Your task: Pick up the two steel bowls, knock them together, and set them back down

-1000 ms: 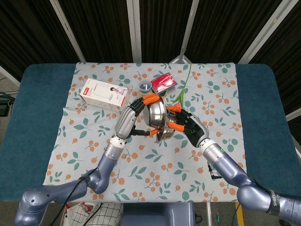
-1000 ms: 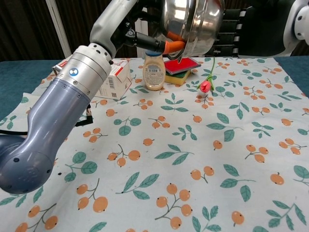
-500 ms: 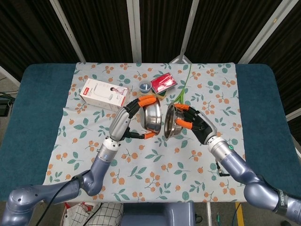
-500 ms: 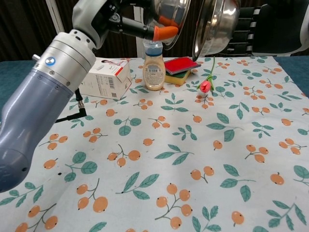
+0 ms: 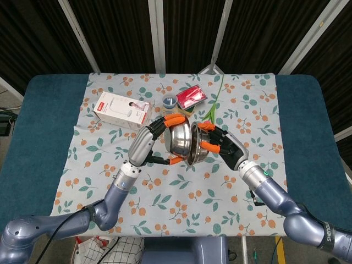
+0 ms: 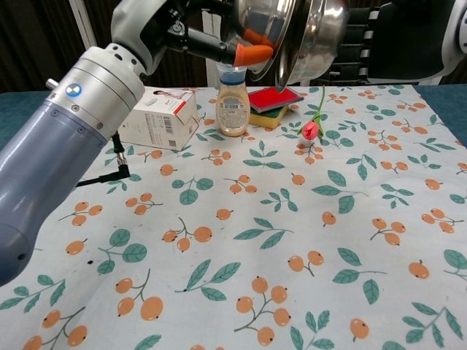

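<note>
Two steel bowls are held in the air over the middle of the floral cloth. My left hand (image 5: 147, 144) grips the left bowl (image 5: 179, 138), its orange fingertips wrapped over the rim. My right hand (image 5: 223, 144) holds the right bowl (image 5: 197, 148) tilted on edge. The two bowls touch or nearly touch, rim facing rim. In the chest view both bowls (image 6: 264, 22) (image 6: 315, 36) hang at the top of the frame, above the bottle, with the left hand's fingertips (image 6: 252, 52) under them.
A white box (image 5: 121, 110) lies at the back left of the cloth (image 5: 165, 187). A small bottle (image 6: 233, 102), a red packet on a sponge (image 5: 191, 96) and a tulip (image 6: 311, 129) lie behind the bowls. A black cable (image 6: 109, 171) hangs from my left arm.
Half a second ago the bowls were apart with a gap between them. They have since come together again, the right bowl swinging left against the left one.
</note>
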`<state>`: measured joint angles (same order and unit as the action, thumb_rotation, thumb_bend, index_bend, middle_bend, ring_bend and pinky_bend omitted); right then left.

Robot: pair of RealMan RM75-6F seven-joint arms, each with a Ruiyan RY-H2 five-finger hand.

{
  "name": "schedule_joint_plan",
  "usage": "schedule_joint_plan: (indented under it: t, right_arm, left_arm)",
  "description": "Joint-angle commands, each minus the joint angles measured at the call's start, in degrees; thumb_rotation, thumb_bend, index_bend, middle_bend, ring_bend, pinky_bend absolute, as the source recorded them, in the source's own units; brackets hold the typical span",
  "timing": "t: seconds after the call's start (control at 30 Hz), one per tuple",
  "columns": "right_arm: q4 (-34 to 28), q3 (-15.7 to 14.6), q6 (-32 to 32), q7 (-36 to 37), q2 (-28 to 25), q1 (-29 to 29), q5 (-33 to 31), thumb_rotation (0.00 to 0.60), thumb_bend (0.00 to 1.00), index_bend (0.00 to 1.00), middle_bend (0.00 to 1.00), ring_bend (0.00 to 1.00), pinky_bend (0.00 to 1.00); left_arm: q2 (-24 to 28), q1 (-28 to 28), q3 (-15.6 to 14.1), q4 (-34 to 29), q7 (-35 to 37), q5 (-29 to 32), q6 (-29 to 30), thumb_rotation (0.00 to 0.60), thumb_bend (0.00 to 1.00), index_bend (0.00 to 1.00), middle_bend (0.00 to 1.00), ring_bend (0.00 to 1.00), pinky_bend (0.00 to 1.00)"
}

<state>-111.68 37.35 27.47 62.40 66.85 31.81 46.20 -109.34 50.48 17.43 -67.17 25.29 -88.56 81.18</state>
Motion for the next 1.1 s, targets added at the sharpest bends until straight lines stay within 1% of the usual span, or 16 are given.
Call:
schedule_joint_plan:
  t: [0.03, 0.23, 0.3, 0.47, 0.63, 0.8, 0.97, 1.0, 1.1]
  right_arm:
    - [-1.2, 0.2, 0.5, -0.3, 0.9, 0.2, -0.1, 0.600, 0.59, 0.97, 0.90, 1.00, 1.00]
    - [-2.5, -0.3, 1.6, -2.0, 1.7, 1.0, -0.7, 0.600, 0.59, 0.97, 0.90, 1.00, 1.00]
    - [-2.8, -0.4, 1.9, -2.5, 1.7, 1.0, -0.8, 0.600, 0.59, 0.96, 0.90, 1.00, 1.00]
    - [-2.6, 0.2, 2.3, -2.6, 1.1, 0.3, -1.2, 0.600, 0.59, 0.97, 0.90, 1.00, 1.00]
    - [-0.6, 0.6, 1.1, -1.9, 0.6, -0.7, -1.2, 0.600, 0.59, 0.97, 0.90, 1.00, 1.00]
    - [2.2, 1.0, -0.4, -1.8, -0.3, -2.0, 0.1, 0.600, 0.59, 0.97, 0.90, 1.00, 1.00]
    - [5.2, -0.4, 0.5, -5.8, -1.1, -2.8, 4.4, 0.600, 0.59, 0.97, 0.90, 1.00, 1.00]
    - [6.3, -1.5, 1.9, -8.3, -1.2, -3.1, 6.6, 0.600, 0.59, 0.97, 0.90, 1.00, 1.00]
    - [9.5, -5.5, 10.1, -17.3, 0.8, -3.8, 12.3, 0.600, 0.59, 0.97, 0.90, 1.00, 1.00]
  left_arm:
    - [-1.5, 1.0, 0.7, 1.2, 0.5, 0.6, -0.9, 0.600, 0.25, 0.32, 0.50, 0.38, 0.52]
    - [-3.9, 2.9, 1.7, 3.0, -0.3, 0.7, -1.5, 0.600, 0.25, 0.32, 0.50, 0.38, 0.52]
    - [-4.2, 3.1, 1.8, 2.6, 0.0, 0.7, -1.5, 0.600, 0.25, 0.32, 0.50, 0.38, 0.52]
    - [-3.2, 2.4, 1.1, 1.0, -0.3, -0.8, 0.5, 0.600, 0.25, 0.32, 0.50, 0.38, 0.52]
    - [-0.9, 1.3, 0.6, -1.7, -0.8, -1.2, 1.1, 0.600, 0.25, 0.32, 0.50, 0.38, 0.52]
    - [2.9, -0.1, -0.3, -6.5, -2.0, -1.5, 0.7, 0.600, 0.25, 0.32, 0.50, 0.38, 0.52]
    - [8.0, -2.0, -1.8, -12.9, -4.2, -0.3, -1.6, 0.600, 0.26, 0.32, 0.50, 0.38, 0.52]
    - [9.8, -2.6, -2.3, -15.0, -5.2, 0.4, -2.6, 0.600, 0.26, 0.32, 0.50, 0.38, 0.52]
    - [15.8, -4.3, -4.0, -21.9, -8.3, 2.8, -6.4, 0.600, 0.26, 0.32, 0.50, 0.37, 0.52]
